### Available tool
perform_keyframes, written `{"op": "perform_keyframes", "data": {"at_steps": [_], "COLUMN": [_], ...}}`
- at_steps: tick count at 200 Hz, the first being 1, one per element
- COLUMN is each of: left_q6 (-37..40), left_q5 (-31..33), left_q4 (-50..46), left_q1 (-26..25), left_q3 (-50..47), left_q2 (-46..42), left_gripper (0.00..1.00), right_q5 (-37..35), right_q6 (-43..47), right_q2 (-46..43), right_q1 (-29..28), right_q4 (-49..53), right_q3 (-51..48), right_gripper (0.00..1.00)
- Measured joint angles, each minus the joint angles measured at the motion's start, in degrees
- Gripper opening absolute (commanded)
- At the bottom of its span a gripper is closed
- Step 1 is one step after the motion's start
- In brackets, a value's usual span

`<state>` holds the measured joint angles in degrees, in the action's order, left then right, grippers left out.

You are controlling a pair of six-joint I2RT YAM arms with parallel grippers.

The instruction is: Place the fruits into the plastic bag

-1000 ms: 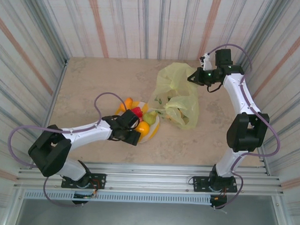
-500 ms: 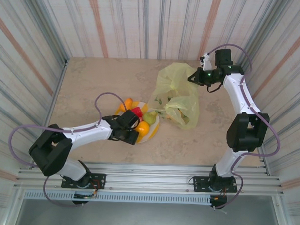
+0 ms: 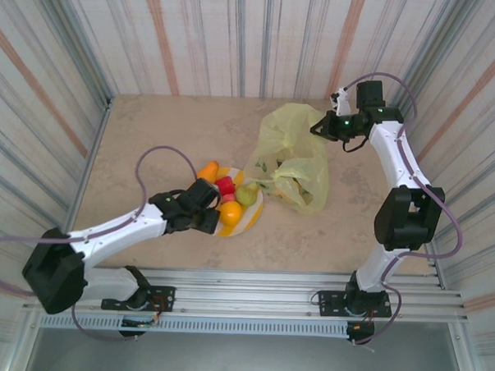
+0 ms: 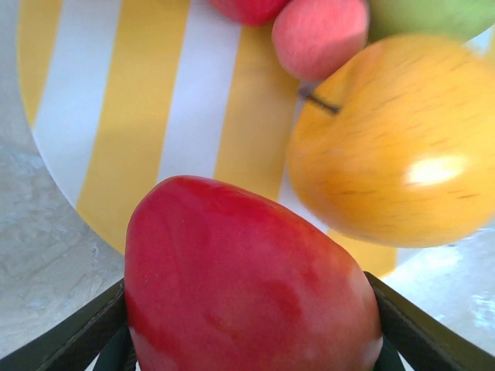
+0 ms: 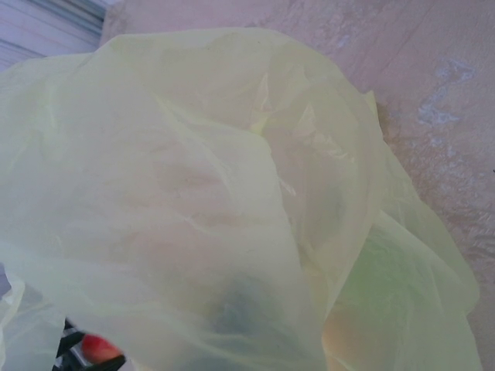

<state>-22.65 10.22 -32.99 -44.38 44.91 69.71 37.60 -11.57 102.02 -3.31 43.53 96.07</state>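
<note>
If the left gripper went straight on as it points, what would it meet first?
Probably the yellow-and-white striped plate, lying ahead of the left gripper and the glossy red fruit it holds; depth is unclear.

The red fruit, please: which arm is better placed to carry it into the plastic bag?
Left: the left pincer grips the red fruit at the plate; the right pincer is at the plastic bag top.
</note>
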Motion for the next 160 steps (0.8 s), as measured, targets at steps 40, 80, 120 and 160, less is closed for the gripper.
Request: {"op": "perform_keyframes", "data": {"at_steps": [40,80,120,160], "left_q6": [1.8,3.7,6.1,7.9], "left_q5": [-5.5,-12.7,-18.0,-18.3], "left_q4": [4.6,12.9,17.1,17.5], "left_q1": [0.0,-1.0,-1.8,-1.7], "left_q3": [4.2,16.0,27.1,35.1], "left_q2": [-4.9,4.2,17.1,26.8], "left_gripper": [0.65,0.65,0.65,0.65], "right_q5": [0.0,0.0,0.1,0.2], "right_q6": [0.0,0.0,0.0,0.0], "right_q2": [0.0,0.0,0.0,0.0], "right_q1": [0.0,-0.1,0.0,-0.1], "right_q4": [0.0,0.0,0.0,0.0], "right_q3": [0.0,0.0,0.0,0.0], "right_gripper": [0.00,0.00,0.00,0.00]}}
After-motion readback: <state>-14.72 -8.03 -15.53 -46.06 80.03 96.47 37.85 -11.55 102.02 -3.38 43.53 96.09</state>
